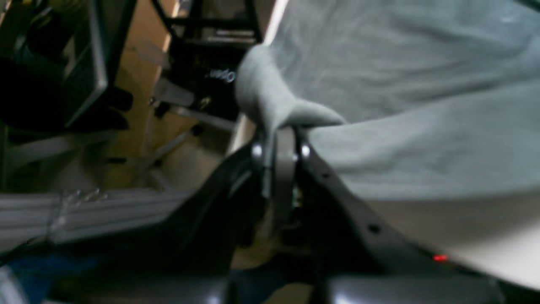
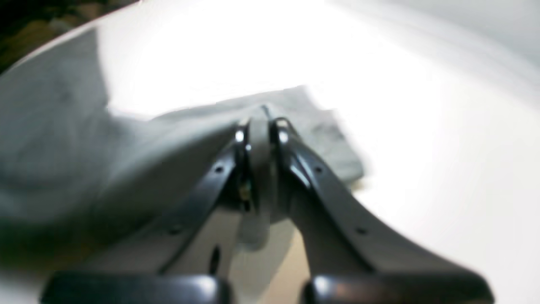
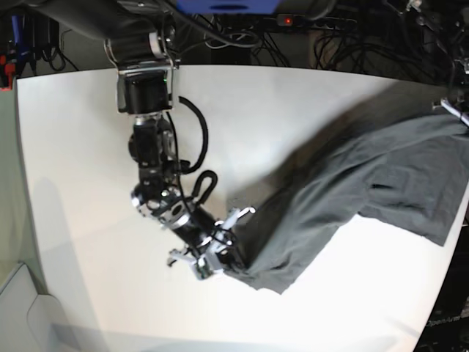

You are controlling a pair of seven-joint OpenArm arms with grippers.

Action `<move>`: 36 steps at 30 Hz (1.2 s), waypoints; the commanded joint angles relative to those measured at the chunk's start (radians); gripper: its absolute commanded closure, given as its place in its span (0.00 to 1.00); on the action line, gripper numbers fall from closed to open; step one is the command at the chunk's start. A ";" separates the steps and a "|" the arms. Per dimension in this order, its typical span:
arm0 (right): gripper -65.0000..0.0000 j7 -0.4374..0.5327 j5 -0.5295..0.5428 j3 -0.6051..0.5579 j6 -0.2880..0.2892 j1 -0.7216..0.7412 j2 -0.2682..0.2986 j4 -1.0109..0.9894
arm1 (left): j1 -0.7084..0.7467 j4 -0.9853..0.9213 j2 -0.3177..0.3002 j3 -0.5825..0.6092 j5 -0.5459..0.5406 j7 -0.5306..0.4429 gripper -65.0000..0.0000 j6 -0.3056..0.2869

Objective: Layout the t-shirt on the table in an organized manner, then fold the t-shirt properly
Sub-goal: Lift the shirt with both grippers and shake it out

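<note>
A: Right gripper (image 2: 260, 126) clamped on t-shirt (image 3: 352, 198) corner; left gripper (image 1: 280, 139) pinches another bunch at the table (image 3: 88, 220) edge.
B: Progress?
A: Shirt stretched, wrinkled, partly overhanging. Layout unfinished, folding not begun.

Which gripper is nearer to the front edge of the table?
The right gripper: it holds the t-shirt low in the base view, close to the table front edge. The left gripper holds it at the far right side.

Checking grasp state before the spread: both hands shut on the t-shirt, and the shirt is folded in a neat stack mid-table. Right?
Not folded: the base view shows the t-shirt stretched and wrinkled between the right hand and left hand. Both are shut on cloth.
</note>
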 commanded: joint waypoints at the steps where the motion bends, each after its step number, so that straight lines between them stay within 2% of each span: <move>1: 1.00 0.020 0.025 0.019 0.003 0.035 -0.009 0.055 | -0.034 0.037 -0.012 0.025 -0.017 -0.035 1.00 0.006; 4: 1.00 -0.029 0.023 0.094 0.003 0.041 -0.006 0.166 | -0.102 0.043 0.023 0.116 -0.007 -0.038 1.00 0.006; 8: 1.00 -0.104 0.023 0.152 -0.003 0.087 0.055 0.278 | -0.238 0.039 0.063 0.222 -0.007 -0.034 1.00 0.006; 13: 1.00 -0.174 0.023 0.252 -0.003 0.218 0.139 0.329 | -0.447 0.034 0.106 0.366 -0.007 -0.038 1.00 0.006; 14: 1.00 -0.184 0.023 0.267 -0.003 0.247 0.159 0.332 | -0.486 0.031 0.107 0.393 -0.007 -0.041 1.00 0.021; 17: 1.00 -0.214 0.023 0.303 -0.004 0.351 0.230 0.310 | -0.621 -0.038 0.101 0.502 -0.017 -0.046 1.00 0.148; 19: 1.00 -0.222 0.023 0.304 -0.004 0.419 0.271 0.275 | -0.713 -0.104 0.104 0.545 -0.017 -0.047 1.00 0.194; 23: 1.00 -0.223 0.021 0.306 -0.004 0.488 0.350 0.261 | -0.814 -0.133 0.124 0.558 -0.017 -0.047 1.00 0.211; 27: 1.00 -0.225 0.021 0.346 -0.004 0.442 0.382 0.341 | -0.795 -0.101 0.103 0.556 -0.015 -0.035 1.00 0.203; 30: 1.00 -0.280 0.026 0.384 0.003 0.302 0.380 0.480 | -0.640 -0.043 0.074 0.558 -0.015 -0.046 1.00 0.202; 32: 1.00 -0.300 0.043 0.398 0.005 0.193 0.360 0.566 | -0.544 -0.020 0.060 0.561 -0.017 -0.046 1.00 0.202; 36: 1.00 -0.302 0.146 0.432 0.003 -0.049 0.296 0.728 | -0.373 0.014 0.054 0.556 -0.017 -0.047 1.00 0.200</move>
